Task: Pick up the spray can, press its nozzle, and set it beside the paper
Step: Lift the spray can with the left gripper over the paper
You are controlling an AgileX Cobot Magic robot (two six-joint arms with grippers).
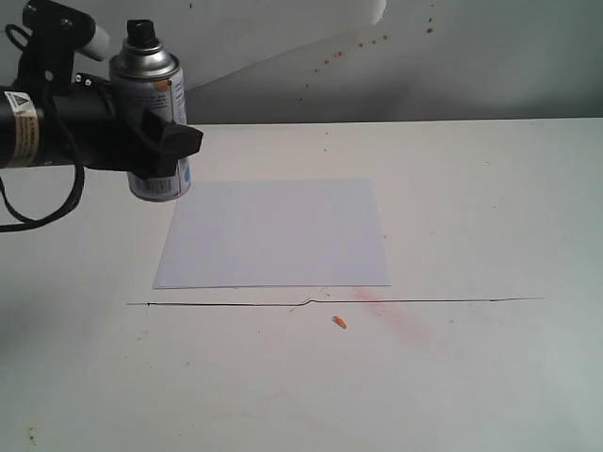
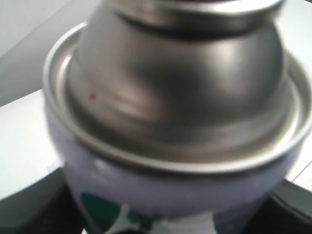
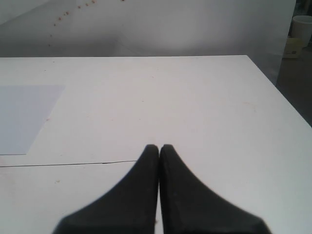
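Exterior: my left gripper is clamped on the spray can, upright near the counter's far-left corner by the paper. The nozzle is exposed. Left wrist: the dome fills the view, blurred. Right wrist: my right gripper is together, empty. Best to hold the can vertical and press straight down.

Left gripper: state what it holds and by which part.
The left gripper holds the spray can, fingers clamped around the middle of its body.

Print on the spray can and arm sticker is illegible.
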